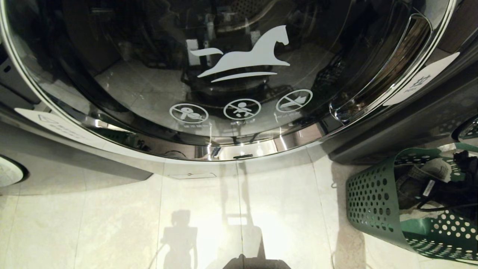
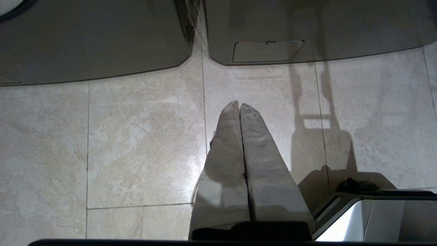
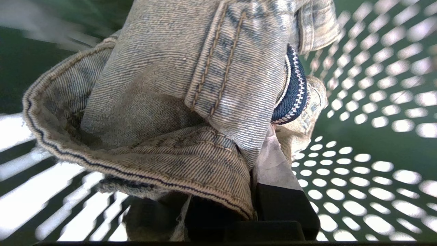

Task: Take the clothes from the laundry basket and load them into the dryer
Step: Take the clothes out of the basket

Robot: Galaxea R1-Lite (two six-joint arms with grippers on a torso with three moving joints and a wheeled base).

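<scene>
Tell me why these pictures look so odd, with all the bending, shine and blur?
Head view: the wide lens curves the dryer door, whose dark glass mirrors the floor and room; a shadow falls on the pale tiles. Left wrist view: soft glare on the tiles beside the shut left claw. Right wrist view: the denim garment is sharp, while the green basket behind it is blurred.

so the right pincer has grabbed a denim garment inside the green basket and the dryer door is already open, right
Not quite: the dryer door is shut, as the head view shows. The right pincer does grip the denim garment inside the green basket.
</scene>
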